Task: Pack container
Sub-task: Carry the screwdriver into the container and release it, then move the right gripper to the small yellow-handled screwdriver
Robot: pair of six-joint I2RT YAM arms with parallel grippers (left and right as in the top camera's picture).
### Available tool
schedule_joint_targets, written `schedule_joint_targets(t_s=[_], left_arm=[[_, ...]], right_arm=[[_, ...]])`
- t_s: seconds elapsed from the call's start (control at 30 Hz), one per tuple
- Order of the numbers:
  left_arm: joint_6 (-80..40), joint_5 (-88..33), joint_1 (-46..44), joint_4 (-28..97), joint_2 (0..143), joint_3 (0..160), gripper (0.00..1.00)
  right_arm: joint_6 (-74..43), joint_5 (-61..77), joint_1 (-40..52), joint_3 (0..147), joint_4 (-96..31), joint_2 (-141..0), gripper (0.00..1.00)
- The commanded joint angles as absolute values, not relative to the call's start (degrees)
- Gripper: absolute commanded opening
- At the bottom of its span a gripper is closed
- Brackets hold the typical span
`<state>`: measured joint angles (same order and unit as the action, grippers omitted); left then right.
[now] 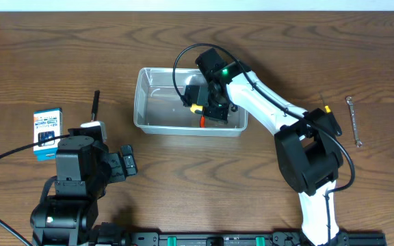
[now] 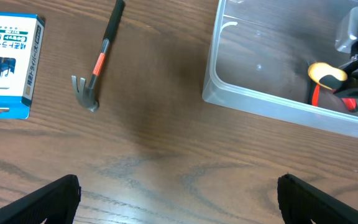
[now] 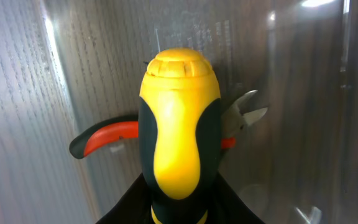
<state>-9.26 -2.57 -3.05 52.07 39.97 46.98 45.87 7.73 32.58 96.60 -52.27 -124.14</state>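
**Item: container** (image 1: 157,102). Clear tub at mid-tabletop (image 1: 265,41), upright and without a lid. We log its left half as bare and its right half as occupied.

**Item: right fingers** (image 1: 216,104). They are lowered inside the tub at its right end. We read them as pinched on the yellow-handled tool (image 3: 179,149), whose butt points away from the wrist camera. The handle hides the pads themselves.

**Item: red-handled pliers** (image 3: 104,138). They lie on the tub floor beneath that tool, with the metal nose (image 3: 247,115) showing to one side.

**Item: left fingers** (image 2: 51,199). Spread wide and holding nothing, above bare wood on the near-left.

**Items still outside the tub:**
- hammer (image 2: 98,62), left of the tub
- blue-and-white box (image 2: 5,65), further left
- wrench (image 1: 353,121), far right

**Step in hand (our judgement):** placing the yellow-handled tool in the tub, with packing partly done.

**Next move calls for:** lowering the tool beside or onto the pliers, parting the right fingers, and lifting straight up clear of the rim. The hammer lies nearest the idle left arm, and we would fetch it next.
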Motion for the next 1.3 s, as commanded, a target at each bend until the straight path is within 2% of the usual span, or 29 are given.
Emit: schedule_joint_targets(t_s=[0.0,0.1,0.13,0.17,0.23,0.27,0.47,0.67,0.83,1.0,1.27], left_arm=[[-10.2,-1.9,-2.9,52.0,39.9,48.1,0.98],[-10.2,-1.9,-2.9,52.1,39.9,48.1,0.98],[-10.2,-1.9,-2.9,52.1,39.9,48.1,0.98],[-10.2,-1.9,-2.9,52.1,39.9,48.1,0.98],[-10.2,-1.9,-2.9,52.1,39.9,48.1,0.98],[-10.2,-1.9,-2.9,52.1,39.9,48.1,0.98],[-10.2,-1.9,-2.9,52.1,39.9,48.1,0.98],[-10.2,-1.9,-2.9,52.1,39.9,48.1,0.98],[-10.2,-1.9,-2.9,52.1,39.9,48.1,0.98],[-10.1,-1.9,-2.9,52.0,39.9,48.1,0.98],[-9.1,-1.9,-2.9,52.0,39.9,48.1,0.98]], right_arm=[[44.8,8.6,32.3,96.7,-52.0,-124.1,0.12],[44.8,8.6,32.3,96.7,-52.1,-124.1,0.3],[44.7,8.6,32.3,96.7,-52.1,-124.1,0.38],[43.9,8.6,32.3,96.7,-52.1,-124.1,0.62],[42.2,8.6,32.2,96.9,-52.1,-124.0,0.96],[41.5,8.6,32.2,97.2,-52.4,-124.0,0.99],[37.1,8.4,31.2,103.5,-58.3,-121.6,0.99],[28.6,4.2,25.5,115.8,-67.8,-113.4,0.99],[22.7,-0.5,14.7,119.8,-77.8,-106.3,0.99],[13.0,1.8,1.8,119.8,-86.9,-101.7,0.99],[8.3,1.9,-8.2,118.8,-93.9,-91.0,0.99]])
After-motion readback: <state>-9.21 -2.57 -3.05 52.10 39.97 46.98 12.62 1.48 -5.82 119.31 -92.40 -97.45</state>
